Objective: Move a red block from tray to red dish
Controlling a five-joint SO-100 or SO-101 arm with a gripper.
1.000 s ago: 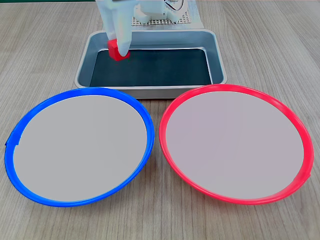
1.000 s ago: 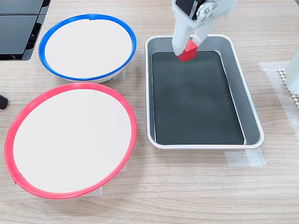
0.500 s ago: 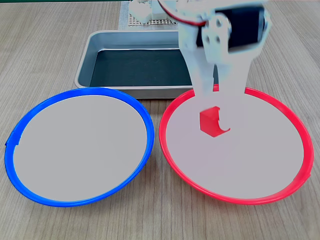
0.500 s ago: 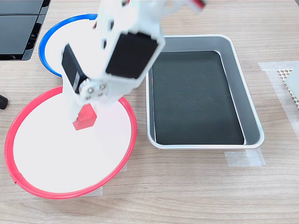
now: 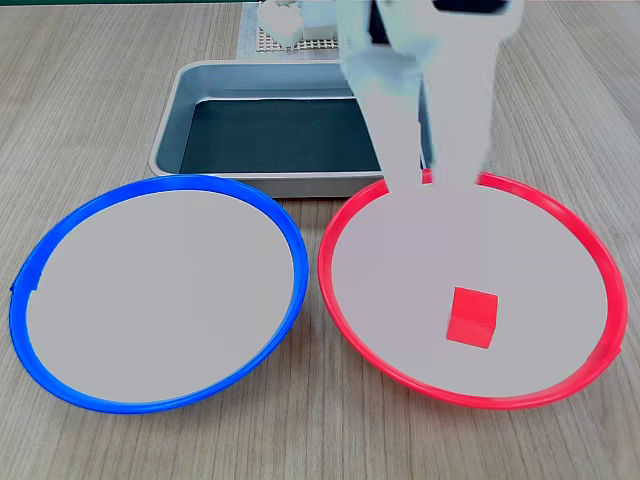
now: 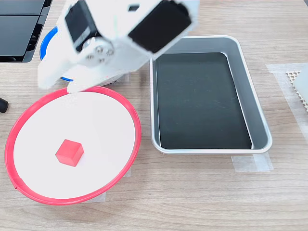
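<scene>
The red block lies free on the pale centre of the red dish, toward its near side in the first exterior view. In the second exterior view the red block rests near the middle of the red dish. My gripper hangs open and empty above the dish's far rim, well clear of the block. The gripper and the blurred white arm cover the dish's upper edge in the second exterior view. No block shows on the dark bottom of the silver tray, also seen as the tray.
A blue-rimmed dish sits beside the red one; in the second exterior view the arm hides most of the blue-rimmed dish. A dark device lies at the second exterior view's top left. The arm's perforated base stands behind the tray.
The gripper carried the block from the tray over the red dish, then let it go. The block now lies on the dish and the gripper has risen and drawn back toward the far rim.
</scene>
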